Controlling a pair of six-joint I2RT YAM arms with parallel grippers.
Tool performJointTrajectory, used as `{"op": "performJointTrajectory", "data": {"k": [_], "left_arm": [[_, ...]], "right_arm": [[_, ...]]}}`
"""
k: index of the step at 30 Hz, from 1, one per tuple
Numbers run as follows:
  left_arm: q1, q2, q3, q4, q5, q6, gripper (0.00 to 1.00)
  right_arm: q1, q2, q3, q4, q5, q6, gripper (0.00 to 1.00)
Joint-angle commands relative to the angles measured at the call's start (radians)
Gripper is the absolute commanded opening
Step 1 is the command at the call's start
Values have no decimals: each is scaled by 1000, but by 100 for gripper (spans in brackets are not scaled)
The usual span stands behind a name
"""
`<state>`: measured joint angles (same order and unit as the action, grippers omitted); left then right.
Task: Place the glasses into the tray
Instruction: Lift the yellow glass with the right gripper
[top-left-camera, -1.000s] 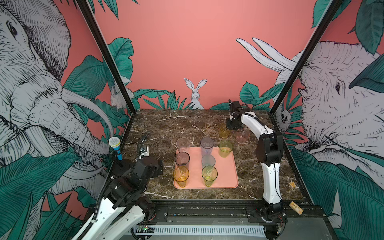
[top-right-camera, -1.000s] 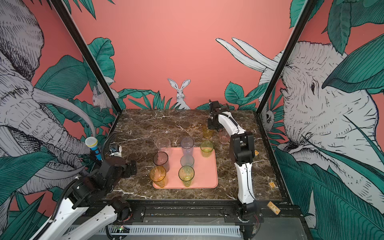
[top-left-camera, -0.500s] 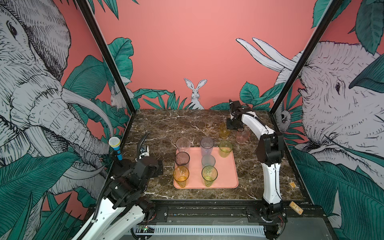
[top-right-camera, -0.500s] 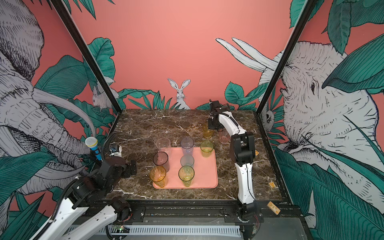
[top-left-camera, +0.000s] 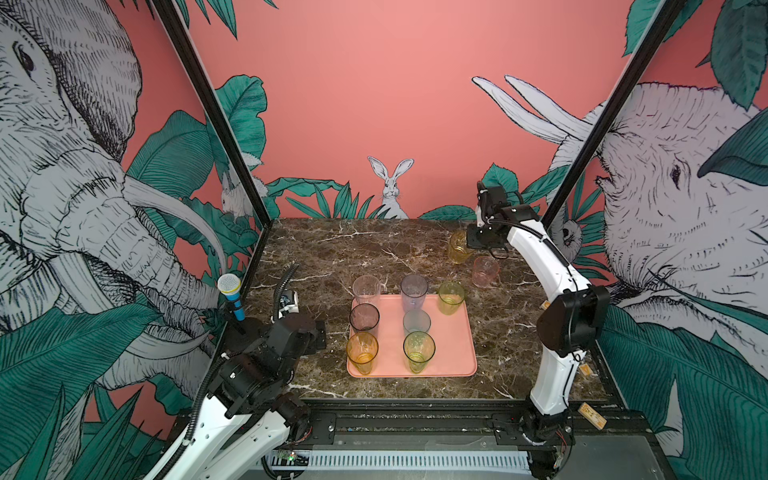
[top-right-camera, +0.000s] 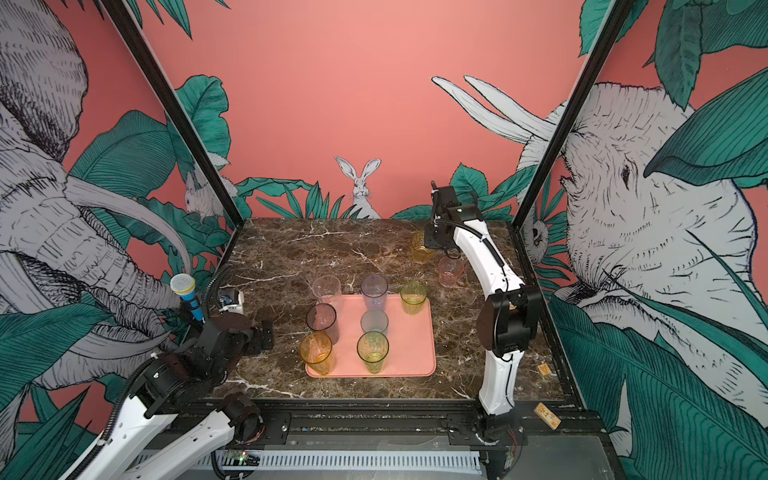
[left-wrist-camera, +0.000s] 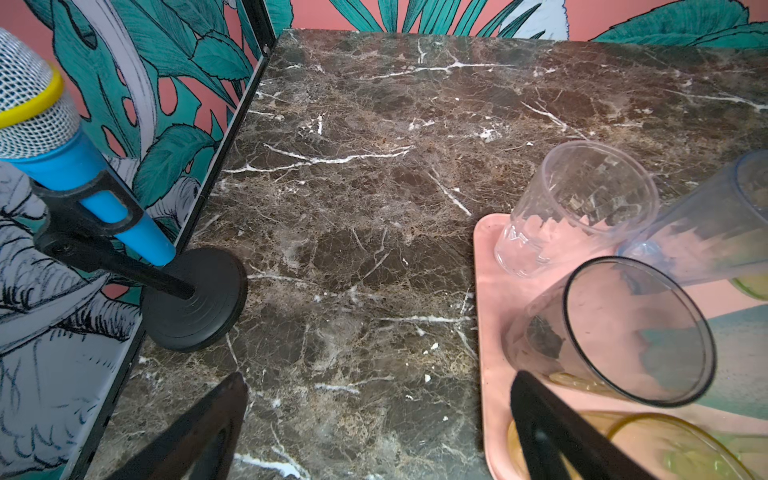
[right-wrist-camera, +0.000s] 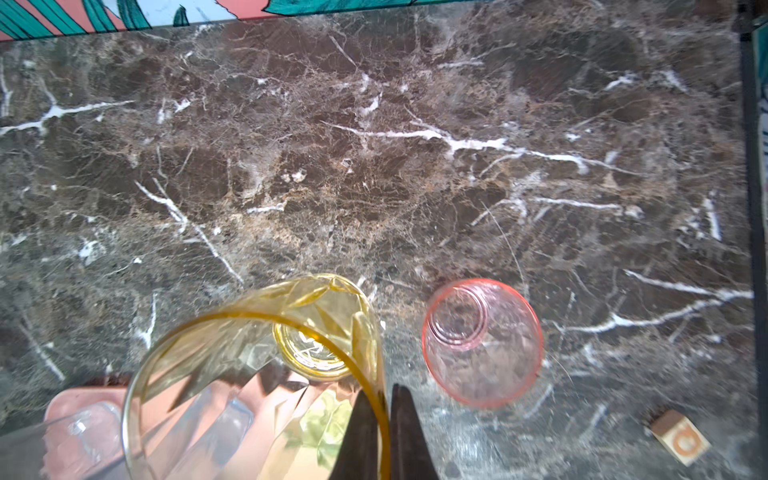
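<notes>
Pinching the rim of an amber glass (right-wrist-camera: 257, 353), the right gripper (right-wrist-camera: 384, 399) has its two dark fingers pressed together on the thin wall, one inside and one outside, at the lower centre of the right wrist view. That rim grip likely suits lifting the glass straight up for the carry to the tray (top-left-camera: 453, 353). In both top views this glass sits at the upper right of the marble table (top-left-camera: 332, 249), well apart from the tray, which lies at lower centre. A pink glass (top-left-camera: 485, 271) stands just beside the amber one, also off the tray.

Seven glasses already stand upright on the tray in rows, which leaves bare room along its right side, probably for the last two.

The left gripper (left-wrist-camera: 374, 415) has its fingers spread wide and holds nothing, parked at the lower left near a toy microphone (top-left-camera: 230, 293), clear of the work.

Only the right wrist view shows the pinch on the rim; in the top views the gripper body hides it. Only the top views show the whole tray and the count.
</notes>
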<state>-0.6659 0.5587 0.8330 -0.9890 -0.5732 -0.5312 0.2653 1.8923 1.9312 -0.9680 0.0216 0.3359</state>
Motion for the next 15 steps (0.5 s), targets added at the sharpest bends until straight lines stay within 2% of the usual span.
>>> {"op": "performJointTrajectory", "data": {"k": [1,15], "left_arm": [[3,-10,-14,7,-1,-1,99],[3,-27,-16,13,8,0,99]], "right_arm": [[-1,-66,-42,-30,2,-1,1],[17,-349,-275,-84,-30,14,0]]}}
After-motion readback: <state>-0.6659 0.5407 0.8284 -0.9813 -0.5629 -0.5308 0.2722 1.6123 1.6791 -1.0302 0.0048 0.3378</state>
